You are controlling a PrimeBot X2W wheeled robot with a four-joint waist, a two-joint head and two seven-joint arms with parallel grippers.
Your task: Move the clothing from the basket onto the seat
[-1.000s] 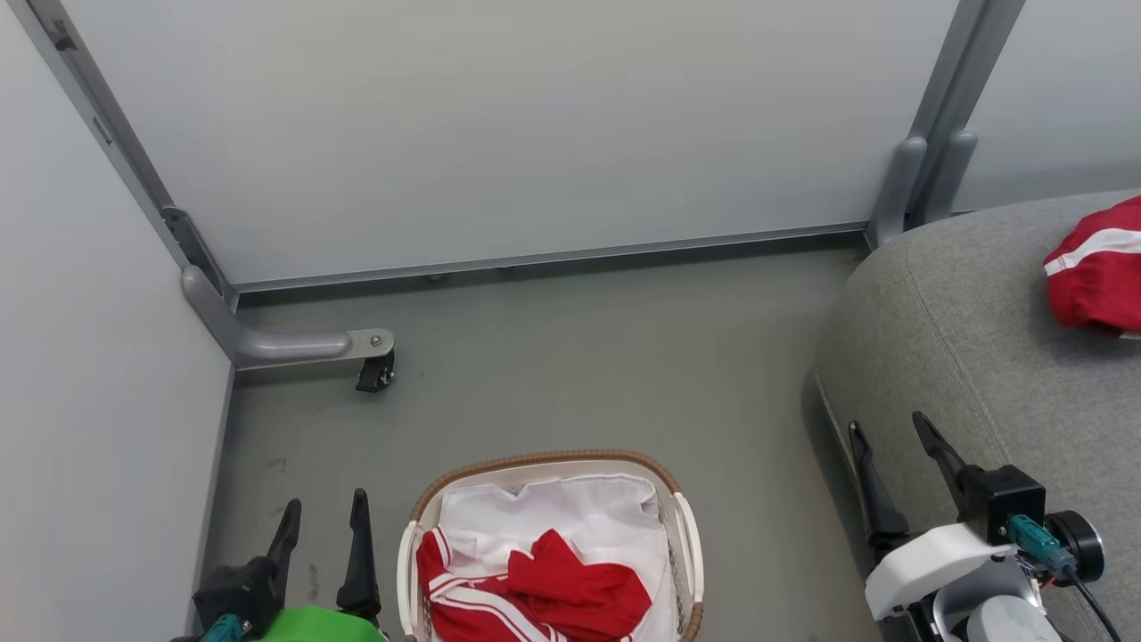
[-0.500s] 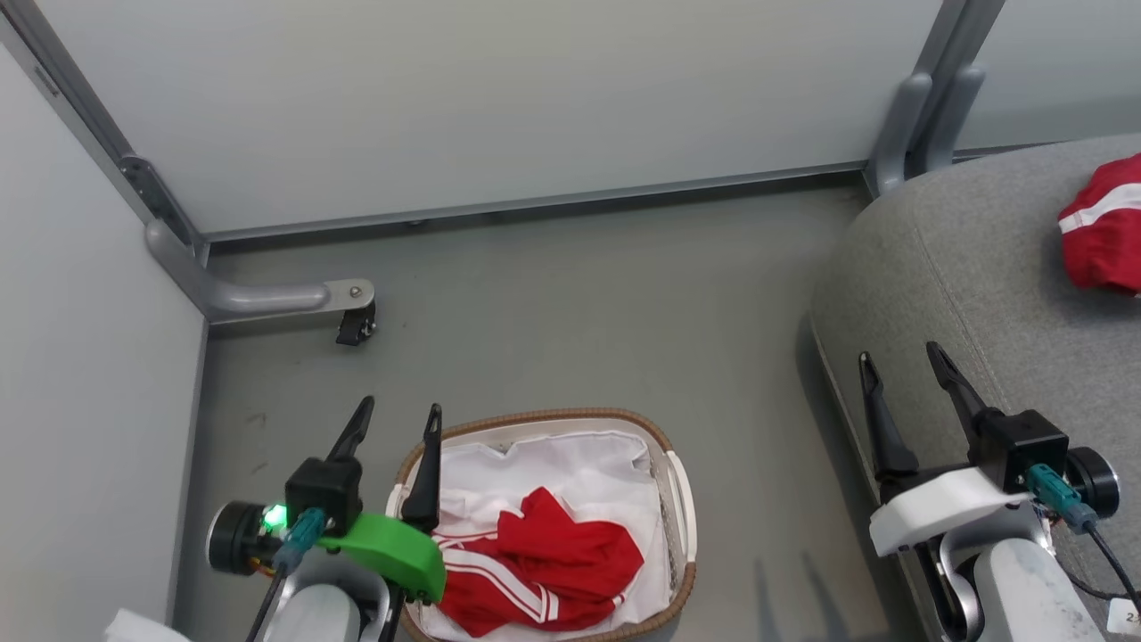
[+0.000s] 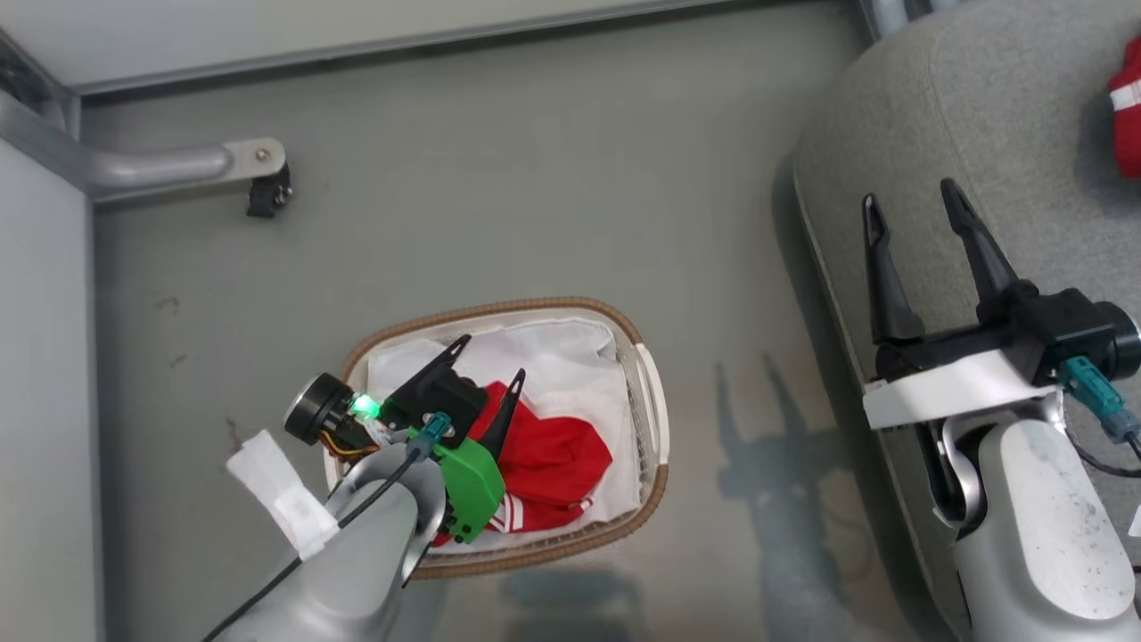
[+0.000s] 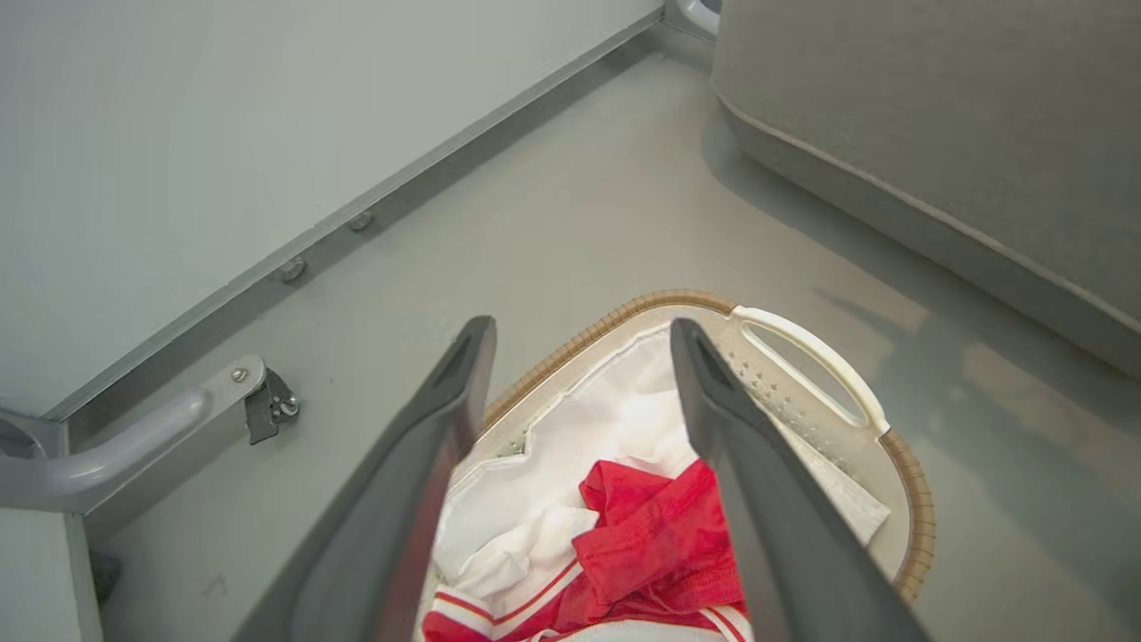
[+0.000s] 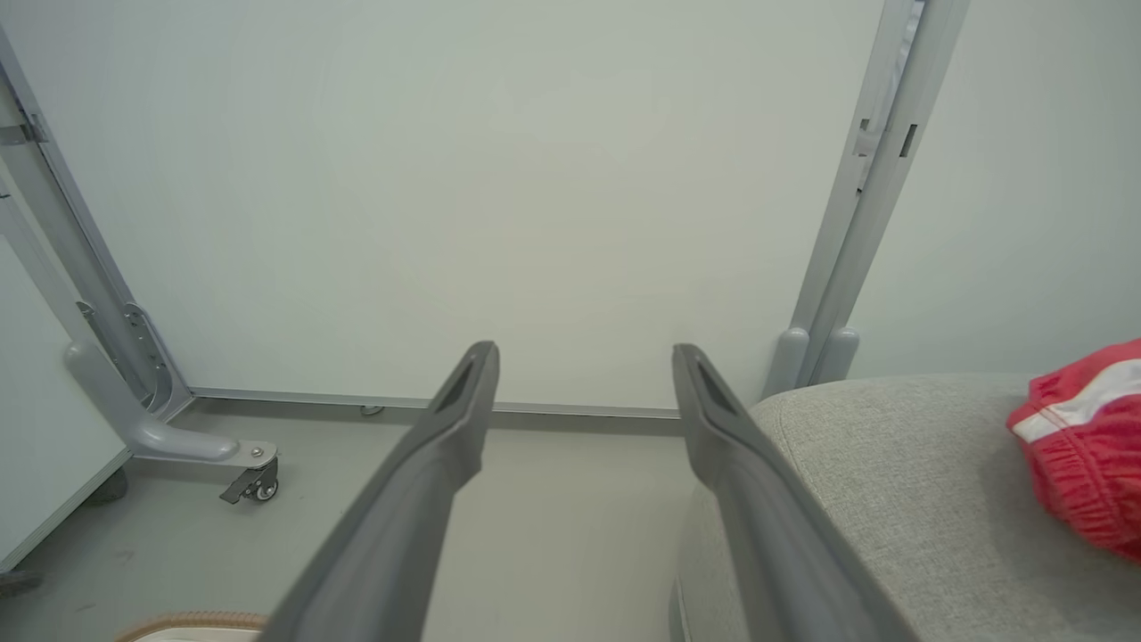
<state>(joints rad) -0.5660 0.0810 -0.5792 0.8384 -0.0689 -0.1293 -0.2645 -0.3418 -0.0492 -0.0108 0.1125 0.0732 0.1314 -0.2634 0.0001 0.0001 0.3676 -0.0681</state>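
**Left gripper over the basket, both grippers empty**

The head view takes in the whole scene. The basket [image 3: 499, 308] stands on the grey floor [image 3: 535, 178], and its white liner [image 3: 562, 357] holds a heap of red clothing [image 3: 553, 455] with white stripes. The left gripper [image 3: 492, 357] hangs above it, fingers spread and holding nothing. The right gripper [image 3: 909, 193] hangs over the near edge of the seat [image 3: 980, 116], its fingers likewise apart and empty. A second red piece [image 3: 1125, 116] lies on the seat at the frame's right edge, well apart from the basket.

The left wrist view brings the basket's white handle [image 4: 820, 357] close, with the small holes in the wall beneath it, and frames the clothing between its two fingers. The right wrist view adds the pale wall panel [image 5: 490, 178] rising behind the seat, and the stripe and gathered hem of the red piece. A caster [image 5: 254, 486] sits near that wall.

A white tag [image 3: 281, 495] is wrapped on the left forearm, and any writing on it is too small to read.
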